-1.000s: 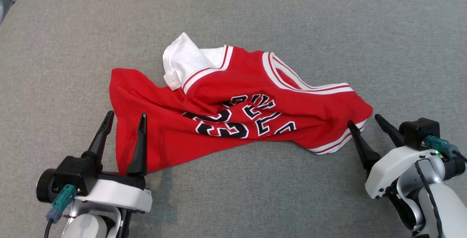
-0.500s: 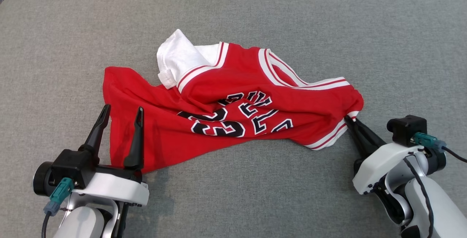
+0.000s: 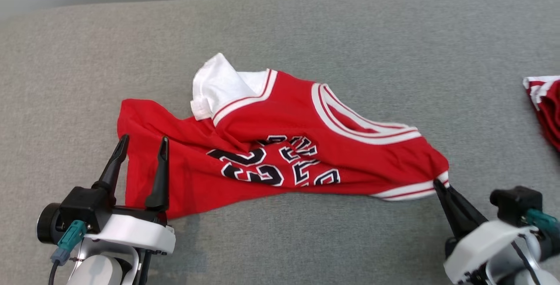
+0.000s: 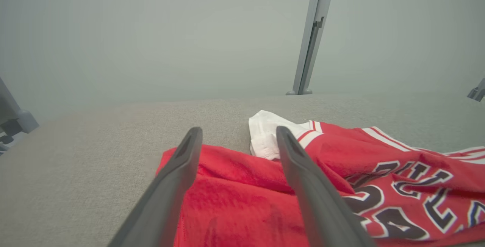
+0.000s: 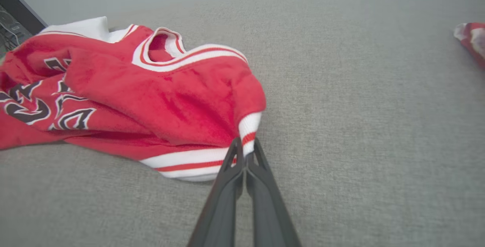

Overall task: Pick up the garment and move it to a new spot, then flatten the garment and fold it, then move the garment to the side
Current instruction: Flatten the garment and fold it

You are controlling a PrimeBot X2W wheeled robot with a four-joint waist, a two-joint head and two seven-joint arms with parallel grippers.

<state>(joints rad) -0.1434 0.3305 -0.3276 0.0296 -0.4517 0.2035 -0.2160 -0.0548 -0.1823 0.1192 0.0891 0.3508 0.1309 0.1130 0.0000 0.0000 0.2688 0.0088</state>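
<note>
The head camera looks from above, forward and down, over the whole grey surface (image 3: 280, 22), with the left claw (image 3: 144, 137) at its lower left and the right claw (image 3: 437, 183) at its lower right. Each wrist camera sits low, near the surface, and looks along its own claw. All three views share the red garment (image 3: 271, 123). The head and right wrist views also share a second red cloth (image 3: 547, 101) at the right.

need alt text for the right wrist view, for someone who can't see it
The right gripper is shut on the white-and-red striped trim at one corner of a crumpled red jersey, which lies on a grey fabric surface. Part of another red and white garment shows at the right edge.
</note>
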